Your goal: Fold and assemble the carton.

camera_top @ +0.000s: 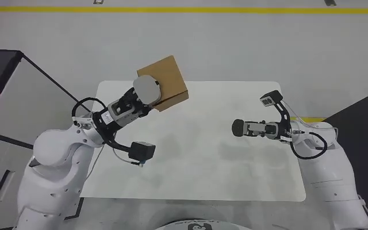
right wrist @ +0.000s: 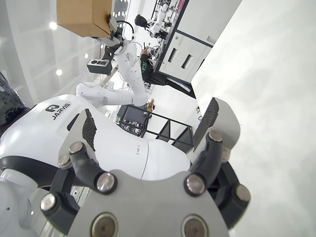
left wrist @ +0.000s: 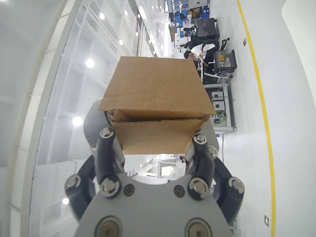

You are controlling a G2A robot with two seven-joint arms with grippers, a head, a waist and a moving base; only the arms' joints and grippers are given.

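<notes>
The brown carton (camera_top: 165, 80) is folded into a closed box and held up in the air over the table's far left edge. My left gripper (camera_top: 147, 92) is shut on it; in the left wrist view the fingers (left wrist: 105, 146) clamp the carton across two opposite sides. In the right wrist view the carton (right wrist: 82, 8) shows far off on the left arm. My right gripper (camera_top: 238, 127) hovers over the right part of the table, open with nothing between its ribbed pads (right wrist: 89, 127).
The white table (camera_top: 201, 172) lies under both arms. A black frame (camera_top: 34, 75) stands off its left side. A yellow floor line (camera_top: 184, 9) runs behind the table.
</notes>
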